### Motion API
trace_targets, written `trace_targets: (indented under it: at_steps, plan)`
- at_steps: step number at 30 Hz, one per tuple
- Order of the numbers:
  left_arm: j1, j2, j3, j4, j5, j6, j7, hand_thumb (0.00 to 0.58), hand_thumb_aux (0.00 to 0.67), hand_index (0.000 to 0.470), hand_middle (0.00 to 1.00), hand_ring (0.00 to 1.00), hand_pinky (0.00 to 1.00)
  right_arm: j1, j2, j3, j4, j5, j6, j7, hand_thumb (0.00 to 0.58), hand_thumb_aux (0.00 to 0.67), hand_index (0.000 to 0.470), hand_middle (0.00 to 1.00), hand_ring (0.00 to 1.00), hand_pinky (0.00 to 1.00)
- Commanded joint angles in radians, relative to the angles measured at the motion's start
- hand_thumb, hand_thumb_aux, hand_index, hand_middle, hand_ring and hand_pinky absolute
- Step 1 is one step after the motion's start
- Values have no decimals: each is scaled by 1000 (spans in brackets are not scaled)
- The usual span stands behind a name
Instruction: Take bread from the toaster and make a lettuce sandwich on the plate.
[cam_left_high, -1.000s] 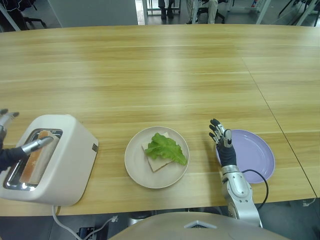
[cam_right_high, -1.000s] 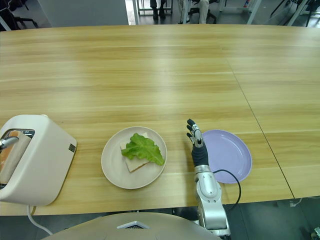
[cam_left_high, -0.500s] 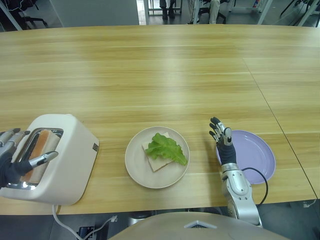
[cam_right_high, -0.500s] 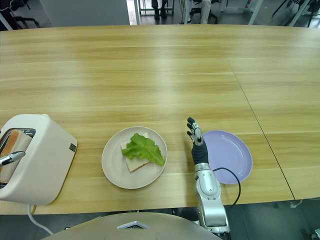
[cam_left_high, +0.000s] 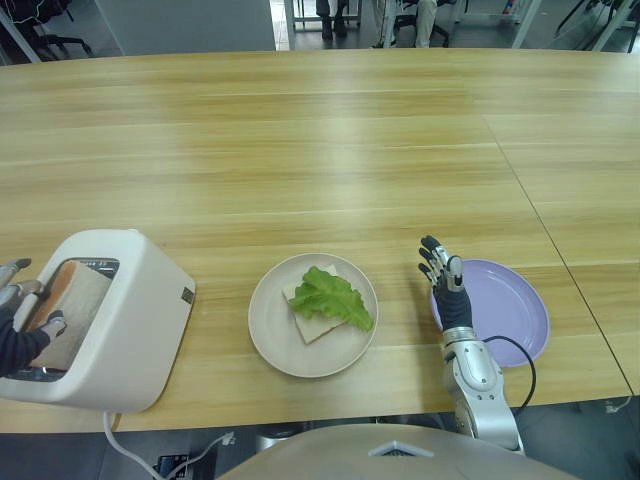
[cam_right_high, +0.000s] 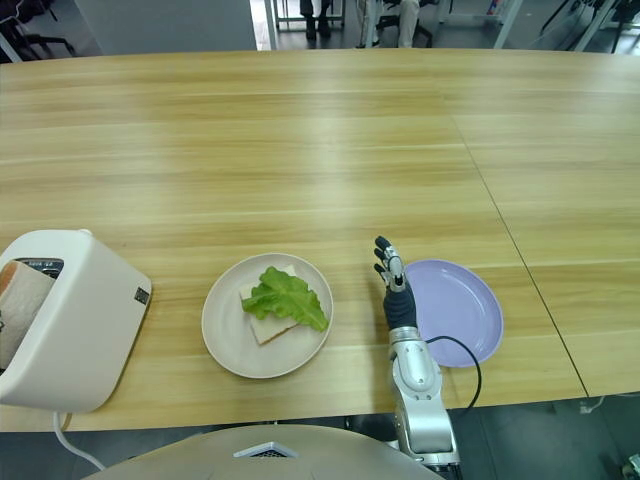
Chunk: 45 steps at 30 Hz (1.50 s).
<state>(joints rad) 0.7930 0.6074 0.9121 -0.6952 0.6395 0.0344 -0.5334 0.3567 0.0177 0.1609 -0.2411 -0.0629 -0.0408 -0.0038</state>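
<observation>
**Gripping the toast at the slot**

Nearest me, my left hand (cam_left_high: 22, 318) is pinching the bread slice (cam_left_high: 78, 305), which stands partway out of the toaster (cam_left_high: 135, 320). I judge the risk to be the slice snagging the slot edge and dragging the toaster, or slipping from a shallow hold. My right hand (cam_left_high: 447, 285) is held level, fingers pointing forward and spread apart, holding nothing, just beside the purple plate (cam_left_high: 510, 315). Between the hands, the beige plate (cam_left_high: 275, 345) carries a bottom slice (cam_left_high: 312, 328) under lettuce (cam_left_high: 330, 297). The label (cam_left_high: 188, 295) on the toaster's side is too small to read.
</observation>
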Motion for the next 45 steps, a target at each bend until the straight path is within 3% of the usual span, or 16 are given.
trace_targets:
  at_steps: [1, 12, 13, 15, 16, 21, 22, 23, 24, 37, 45]
  plan:
    - [-3, -12, -6, 30, -18, -3, -8, 580, 670, 460, 0, 0, 0, -6, 3, -7, 25, 2, -3, -6, 0, 0, 0, 0, 0, 0]
    - [-109, -18, -5, 18, -57, 41, 17, 580, 670, 460, 0, 0, 0, -12, 2, -4, 37, -1, -9, -7, 0, 0, 0, 0, 0, 0]
    - [-119, -16, -5, 20, -52, 42, 23, 580, 670, 460, 184, 184, 184, -12, 1, -4, 38, -1, -10, -6, 0, 0, 0, 0, 0, 0]
    - [-143, -8, -4, 22, -47, 48, 31, 580, 670, 460, 169, 169, 169, -13, 1, -4, 37, -1, -10, -7, 0, 0, 0, 0, 0, 0]
    - [-158, -8, -1, 19, -52, 57, 33, 580, 670, 460, 27, 27, 27, -14, 1, -5, 39, 0, -10, -7, 0, 0, 0, 0, 0, 0]
    - [-231, 4, 11, -2, -69, 92, 41, 580, 670, 460, 4, 4, 4, -17, 4, -2, 42, -1, -11, -8, 0, 0, 0, 0, 0, 0]
    - [-253, 4, 10, -4, -79, 103, 45, 580, 670, 460, 180, 180, 180, -17, 4, -2, 42, -1, -11, -8, 0, 0, 0, 0, 0, 0]
    - [-266, 6, 8, -4, -80, 106, 49, 580, 670, 460, 659, 659, 659, -18, 4, -2, 42, 0, -11, -8, 0, 0, 0, 0, 0, 0]
    - [-284, 5, 6, -3, -85, 111, 55, 580, 670, 460, 1000, 1000, 1000, -19, 4, -2, 42, 0, -11, -8, 0, 0, 0, 0, 0, 0]
    - [-482, 28, -6, 16, -117, 146, 156, 580, 670, 460, 1000, 1000, 1000, -18, 8, 4, 44, -3, -11, -7, 0, 0, 0, 0, 0, 0]
    - [-637, -19, -99, 20, -204, 227, 192, 580, 670, 460, 1000, 1000, 1000, -21, 15, 8, 52, -6, -16, -8, 0, 0, 0, 0, 0, 0]
